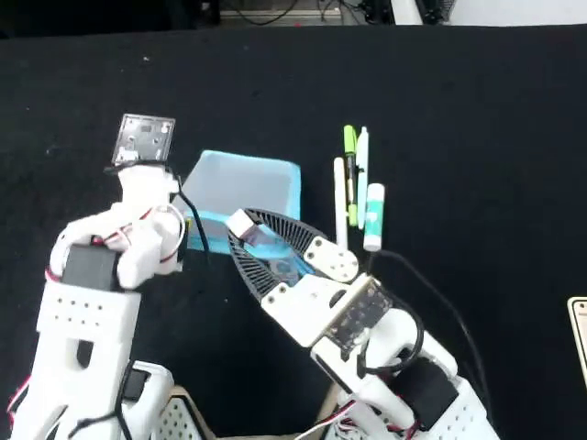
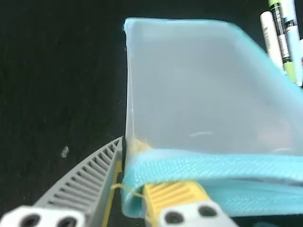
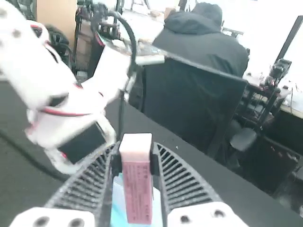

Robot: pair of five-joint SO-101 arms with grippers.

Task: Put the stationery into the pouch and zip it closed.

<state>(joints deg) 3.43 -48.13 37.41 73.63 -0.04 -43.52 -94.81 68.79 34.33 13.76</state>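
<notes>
A black-covered bench (image 1: 477, 82) is stretching across the whole high view, with dark cables (image 1: 275, 11) lying along its far edge. A pale tan object (image 1: 579, 335) is poking in at that view's right edge, too cropped to identify. A small pale speck (image 2: 65, 152) is sitting on the bench's cloth. Beyond the bench a black office chair (image 3: 189, 109) is standing, and a brown panel (image 3: 54, 14) is standing farther off.

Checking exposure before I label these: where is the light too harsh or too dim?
High view: the black table swallows any shadows. Left wrist view: the pouch is evenly lit, barely any glare. Right wrist view: the far wall is blown out white, the eraser well exposed.
</notes>
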